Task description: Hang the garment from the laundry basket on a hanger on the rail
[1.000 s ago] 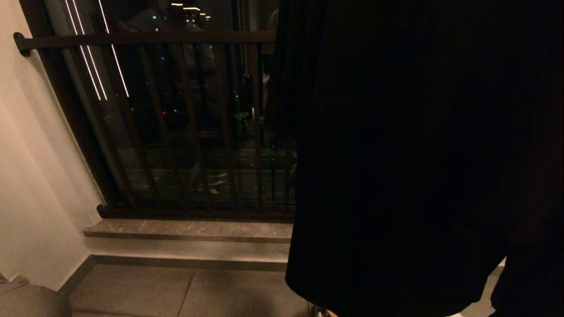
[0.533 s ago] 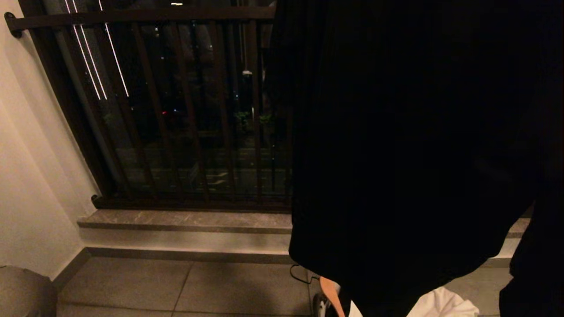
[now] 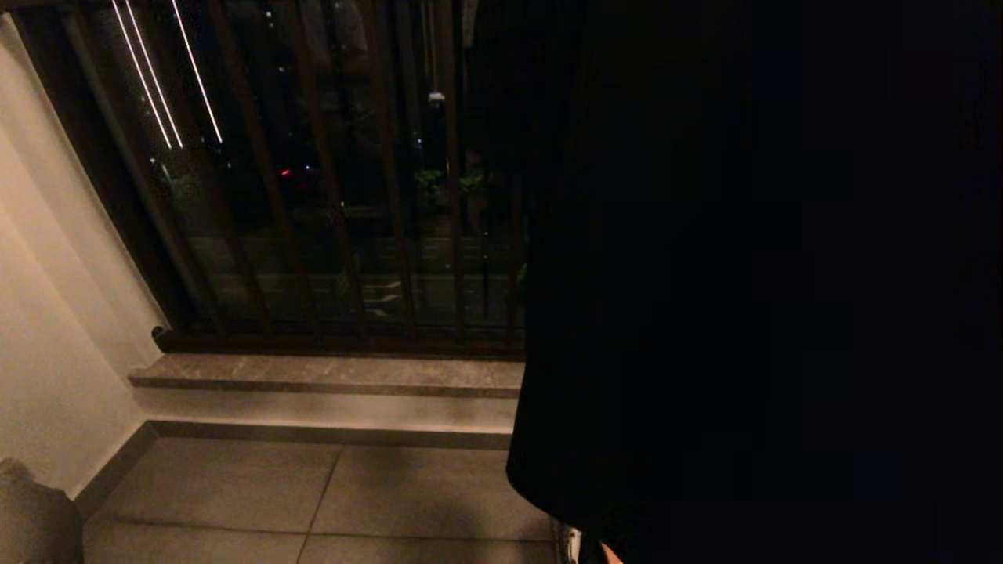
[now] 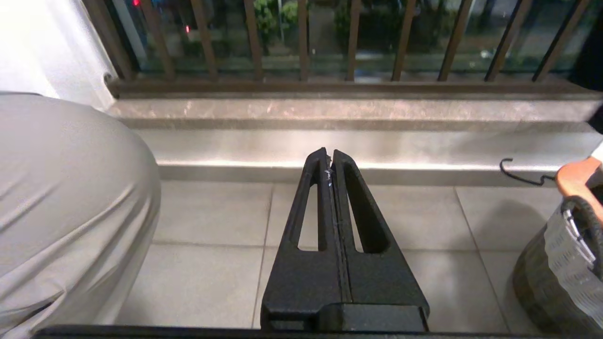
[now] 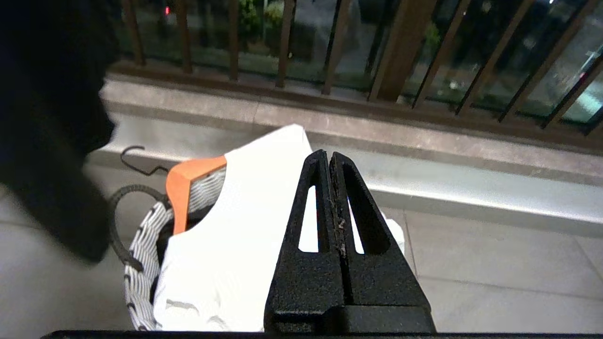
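Both hands are idle and empty. The left hand [image 4: 330, 162] has its 2 fingers pressed together with nothing between them, hanging above the grey floor tiles [image 4: 212, 278]. The right hand [image 5: 328, 162] is likewise shut on nothing.

The laundry basket [image 5: 141, 249], round with a black-and-white striped rim and a dark rope handle, stands on the floor just below and ahead of the right hand. From the left hand it shows only at the far side, well apart. The white garment [image 5: 235, 245] is draped over the basket and spills past its rim, already threaded on an orange hanger [image 5: 188, 181], probably so that 1 pick lifts both together. The hanger's shoulder leans up out of the basket; its long axis runs at a slant away from the right hand, toward the stone window step [image 5: 424, 136]. Its black wire hook [image 5: 136, 162] points outward over the floor, away from that hand.

A large black cloth [image 3: 744, 274] hangs close before the head camera and hides nearly the whole right side, so the basket is all but hidden there. The brown barred window railing [image 3: 313, 196] shows at the upper left. The pale rail is in no view.

Judged from this, the task is at its start: the garment is not yet grasped.
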